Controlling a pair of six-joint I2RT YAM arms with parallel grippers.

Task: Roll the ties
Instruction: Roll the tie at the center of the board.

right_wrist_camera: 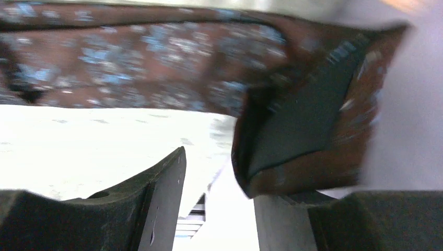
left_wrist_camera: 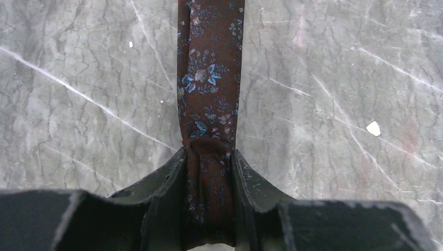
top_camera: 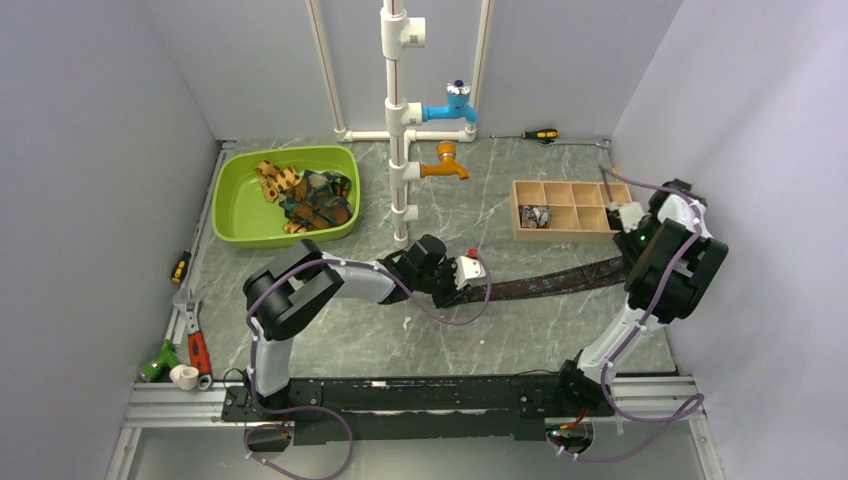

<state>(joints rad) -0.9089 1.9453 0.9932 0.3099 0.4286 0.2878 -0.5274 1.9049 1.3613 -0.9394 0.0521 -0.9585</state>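
Observation:
A dark brown tie with small blue flowers (top_camera: 560, 280) lies stretched across the table between my two grippers. My left gripper (top_camera: 476, 277) is shut on its narrow end. In the left wrist view the fabric is folded into a small bunch between the fingers (left_wrist_camera: 209, 157), and the tie (left_wrist_camera: 209, 78) runs straight away over the marble. My right gripper (top_camera: 628, 258) is at the tie's wide end. Its jaws stand apart (right_wrist_camera: 219, 172), and the tie's end (right_wrist_camera: 303, 120) is draped over the right finger. Several more ties (top_camera: 310, 195) lie piled in a green basin.
The green basin (top_camera: 240, 205) stands at the back left. A white pipe stand with blue and orange taps (top_camera: 397, 150) rises at the back centre. A wooden compartment box (top_camera: 570, 190) sits near my right arm. Hand tools (top_camera: 195, 345) lie along the left edge.

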